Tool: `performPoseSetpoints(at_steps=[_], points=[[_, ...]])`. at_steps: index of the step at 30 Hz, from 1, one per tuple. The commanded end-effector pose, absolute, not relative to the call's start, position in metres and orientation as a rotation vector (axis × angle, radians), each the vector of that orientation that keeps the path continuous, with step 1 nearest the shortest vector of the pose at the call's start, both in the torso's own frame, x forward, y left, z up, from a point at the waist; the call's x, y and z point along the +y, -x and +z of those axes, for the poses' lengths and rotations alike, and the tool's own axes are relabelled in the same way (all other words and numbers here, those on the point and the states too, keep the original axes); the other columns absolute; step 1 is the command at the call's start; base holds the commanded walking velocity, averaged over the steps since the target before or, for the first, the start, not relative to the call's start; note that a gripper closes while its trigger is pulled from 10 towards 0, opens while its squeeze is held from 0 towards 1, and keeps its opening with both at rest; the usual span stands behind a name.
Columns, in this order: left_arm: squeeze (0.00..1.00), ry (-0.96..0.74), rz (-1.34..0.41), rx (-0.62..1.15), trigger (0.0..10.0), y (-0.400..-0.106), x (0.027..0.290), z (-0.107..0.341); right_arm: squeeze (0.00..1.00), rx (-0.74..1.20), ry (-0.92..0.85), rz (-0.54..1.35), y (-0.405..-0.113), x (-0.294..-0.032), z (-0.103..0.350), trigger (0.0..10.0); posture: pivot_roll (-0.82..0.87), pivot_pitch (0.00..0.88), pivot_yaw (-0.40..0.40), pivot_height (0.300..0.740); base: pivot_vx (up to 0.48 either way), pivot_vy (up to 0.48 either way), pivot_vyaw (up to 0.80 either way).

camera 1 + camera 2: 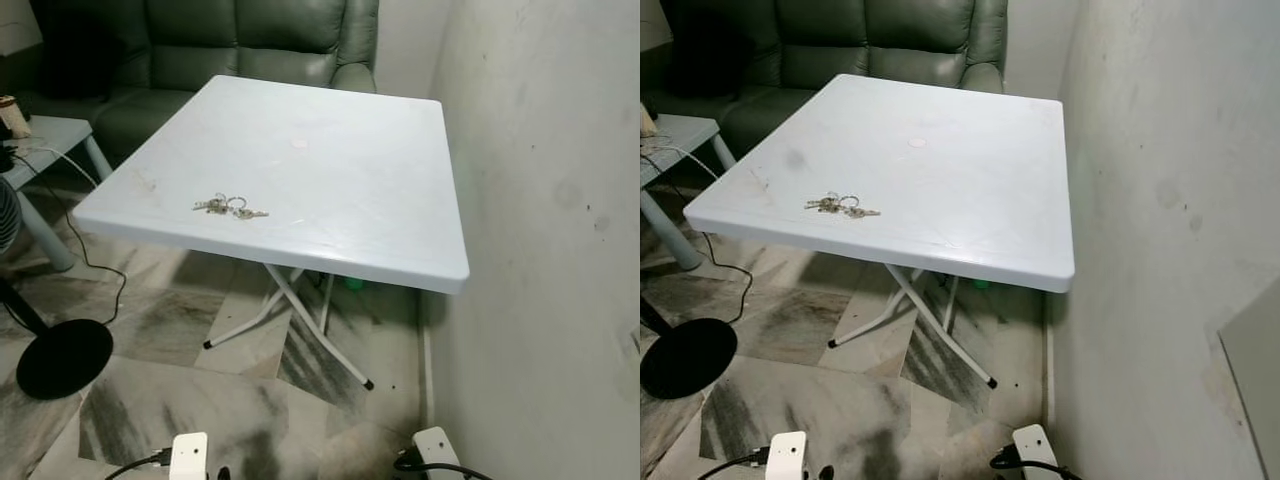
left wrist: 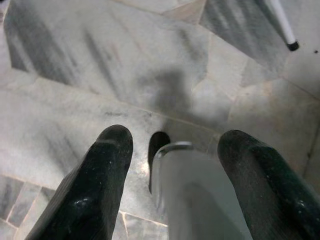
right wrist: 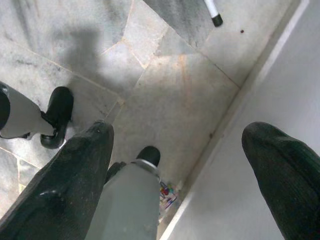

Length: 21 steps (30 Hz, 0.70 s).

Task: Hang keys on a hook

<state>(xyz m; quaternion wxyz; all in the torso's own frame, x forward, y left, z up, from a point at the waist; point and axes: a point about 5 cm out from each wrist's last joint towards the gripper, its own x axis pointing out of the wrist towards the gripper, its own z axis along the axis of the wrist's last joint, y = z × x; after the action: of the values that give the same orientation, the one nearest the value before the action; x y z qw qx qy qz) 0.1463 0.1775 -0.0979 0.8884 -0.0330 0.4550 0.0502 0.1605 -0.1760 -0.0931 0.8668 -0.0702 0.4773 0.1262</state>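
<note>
White square folding worktop (image 1: 330,170) on crossed white legs, standing on grey-veined marble floor (image 1: 150,400), right edge just beside pale wall. Bunch of keys (image 1: 229,207) lies flat on worktop at about 8 o'clock from its centre, near front edge. Faint round mark (image 1: 299,143) on surface at 1 to 2 o'clock from keys, well apart.

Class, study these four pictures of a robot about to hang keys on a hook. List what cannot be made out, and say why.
- The keys on the white table: too small in the eye views to count them.
- The sofa: cut off by the top edge.
- The left gripper and right gripper: both open above the floor, their arms lie outside the wrist views.
- The black round base: its stand is cut off by the left edge.
</note>
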Motion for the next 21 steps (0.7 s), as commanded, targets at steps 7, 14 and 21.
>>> performPoseSetpoints(at_steps=[7, 14, 21], points=[[0.0, 0.064, 0.115, 0.946, 10.0, -0.1466, 0.1839, -0.0972, 0.0, 0.992, 0.132, 0.268, -0.1625, -0.1709, -0.0928, 10.0, -0.04, 0.0, -0.036, 0.74, 0.0, 0.48, 0.0], [0.0, 0.063, 0.115, 0.942, 10.0, -0.1477, 0.1839, -0.0968, 0.0, 0.988, 0.129, 0.267, -0.1635, -0.1706, -0.0924, 10.0, -0.04, 0.0, -0.037, 0.74, 0.0, 0.48, 0.0], [0.0, 0.062, 0.117, 0.94, 10.0, -0.1478, 0.1842, -0.0967, 0.0, 0.987, 0.129, 0.268, -0.1639, -0.1705, -0.0922, 10.0, -0.04, 0.0, -0.039, 0.74, 0.0, 0.48, 0.0]])
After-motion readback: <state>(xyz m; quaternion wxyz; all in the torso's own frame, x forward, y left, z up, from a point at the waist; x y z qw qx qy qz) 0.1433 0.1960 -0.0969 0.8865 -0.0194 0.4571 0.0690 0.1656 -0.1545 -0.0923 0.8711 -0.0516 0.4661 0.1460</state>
